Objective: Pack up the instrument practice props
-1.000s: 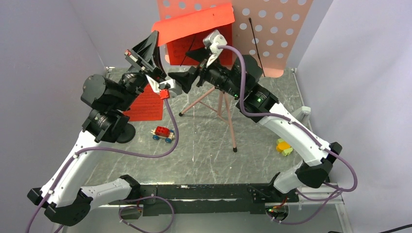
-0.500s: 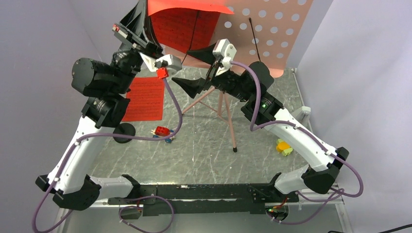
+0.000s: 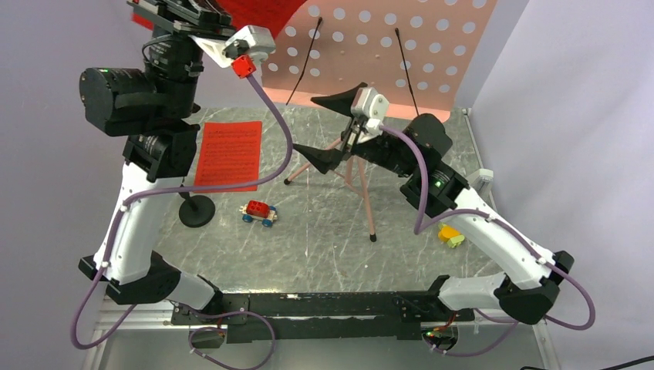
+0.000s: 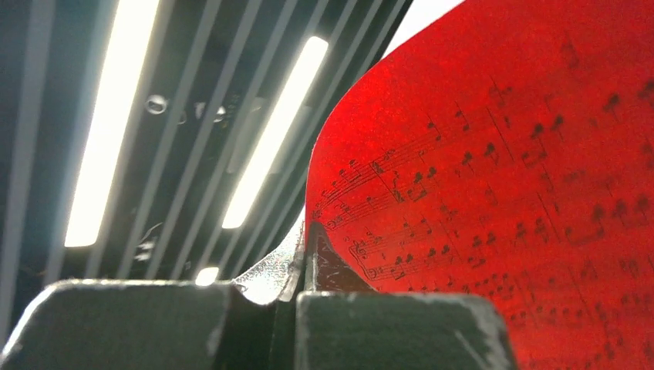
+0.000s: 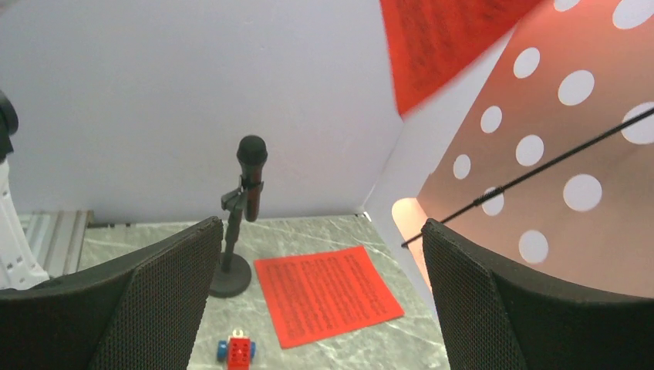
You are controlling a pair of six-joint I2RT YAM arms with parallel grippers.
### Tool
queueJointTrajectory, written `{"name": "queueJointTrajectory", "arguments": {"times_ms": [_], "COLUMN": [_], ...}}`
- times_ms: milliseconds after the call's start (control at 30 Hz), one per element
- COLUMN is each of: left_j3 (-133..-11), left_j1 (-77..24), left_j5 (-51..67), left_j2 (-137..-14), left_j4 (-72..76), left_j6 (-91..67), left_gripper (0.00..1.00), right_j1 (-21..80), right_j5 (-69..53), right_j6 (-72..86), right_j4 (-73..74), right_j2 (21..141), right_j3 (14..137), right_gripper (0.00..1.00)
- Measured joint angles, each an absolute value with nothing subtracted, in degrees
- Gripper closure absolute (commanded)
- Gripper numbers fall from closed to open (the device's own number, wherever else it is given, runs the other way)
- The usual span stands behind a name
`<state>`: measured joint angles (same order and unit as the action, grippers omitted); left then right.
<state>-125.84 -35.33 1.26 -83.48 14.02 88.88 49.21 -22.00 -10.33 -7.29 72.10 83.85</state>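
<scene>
My left gripper (image 3: 183,9) is raised high at the back left and shut on a red sheet of printed notes (image 3: 266,11). The left wrist view shows the sheet (image 4: 501,154) pinched between the closed tips (image 4: 305,240). A second red sheet (image 3: 229,154) lies flat on the table. The salmon-pink music stand has its holed desk (image 3: 401,54) at the back, above its tripod legs (image 3: 370,208). My right gripper (image 3: 336,127) is open and empty in front of the desk; its wrist view (image 5: 320,225) looks down on the flat sheet (image 5: 328,297). A small grey-white object (image 3: 483,179) sits at the right edge. The clear stick is out of view.
A black microphone on a round-based stand (image 3: 197,210) is left of centre and also shows in the right wrist view (image 5: 251,166). A red toy car with blue wheels (image 3: 258,212) stands mid-table. A yellow-green piece (image 3: 452,233) lies at the right. Grey walls enclose the table.
My left arm has lifted the red sheet up and to the left, off the stand's desk. My right gripper, still open, has drawn down and to the right, away from the sheet.
</scene>
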Motion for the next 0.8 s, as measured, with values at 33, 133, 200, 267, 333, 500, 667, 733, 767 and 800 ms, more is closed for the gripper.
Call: {"name": "queueJointTrajectory", "arguments": {"times_ms": [33, 133, 200, 267, 333, 500, 667, 733, 767, 800], "left_j3": [-126.2, -127.5, -127.6, -126.6, -122.8, -110.5, -95.0, -93.2, -92.6, -91.9], "left_j1": [-35.3, -35.3, -35.2, -34.3, -32.3, -27.1, -23.3, -22.6, -22.3, -22.0], "left_j5": [0.7, -2.4, -5.1, -8.3, -11.7, -20.8, -25.3, -26.5, -26.9, -27.1], "left_j2": [-83.5, -83.5, -83.1, -81.9, -79.2, -71.1, -63.4, -63.1, -63.3, -63.3], "left_j4": [14.2, 14.3, 13.9, 12.6, 10.9, 3.9, -2.4, -5.1, -6.0, -6.7], "left_j6": [89.7, 92.9, 94.5, 95.5, 96.1, 94.8, 93.6, 92.2, 91.5, 90.8], "left_gripper": [0.99, 0.99, 0.99, 0.99, 0.99, 0.99, 0.99, 0.99, 0.99, 0.99], "right_j1": [49.2, 49.2, 49.2, 49.2, 49.2, 49.1, 48.3, 47.0, 46.2, 45.5], "right_j5": [-22.0, -22.3, -22.6, -22.5, -22.1, -19.6, -17.1, -17.1, -17.1, -17.1], "right_j6": [-11.3, -14.0, -15.7, -17.8, -19.9, -23.4, -22.6, -22.1, -21.9, -21.8], "right_j4": [-6.5, -4.4, -2.7, -0.2, 2.4, 8.4, 11.6, 12.2, 12.4, 12.7], "right_j2": [71.1, 68.1, 66.2, 64.4, 62.8, 57.7, 52.9, 52.1, 51.9, 51.9], "right_j3": [83.1, 80.2, 78.2, 76.3, 74.6, 70.0, 65.9, 65.1, 64.9, 64.8], "right_gripper": [0.0, 0.0, 0.0, 0.0, 0.0, 0.0, 0.0, 0.0, 0.0, 0.0]}}
